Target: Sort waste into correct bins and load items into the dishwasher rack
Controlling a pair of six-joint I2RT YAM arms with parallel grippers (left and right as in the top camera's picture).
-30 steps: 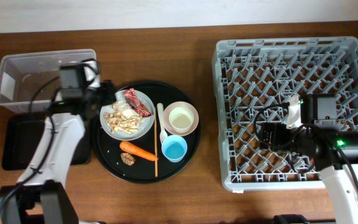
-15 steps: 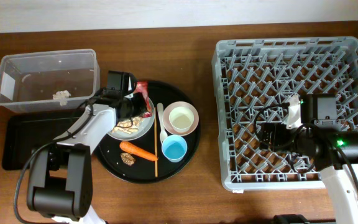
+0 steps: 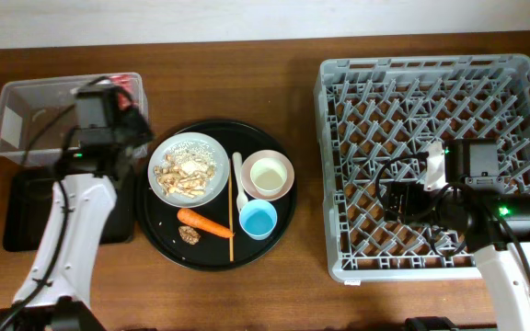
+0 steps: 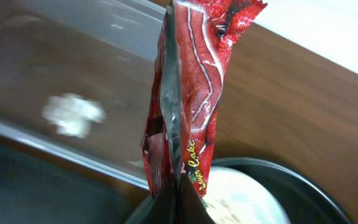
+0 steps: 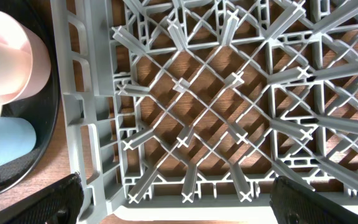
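My left fingers are clamped on the lower end of the red wrapper. It is pinched flat between them and stands out long from the tips, w/ yellow letters on it near the grip. From the overhead view the wrapper is at the right end of the clear tub, above its rim; I cannot tell if it is fully over the inside. In the tub lies one small white bit.

In front of the tub, touching or nearly, is the shallow black tray.

My right fingers are apart, nothing btw. them, high over the front-left part of the rack, which stands on the worktop.

The other things are all on the round black tray:
- plate at the left, w/ the food scraps on it
- carrot and brown lump in front of the plate, just beside each other
- pink bowl at the right, blue cup in front of it, both upright
- white fork and wooden stick btw. the plate and the bowl
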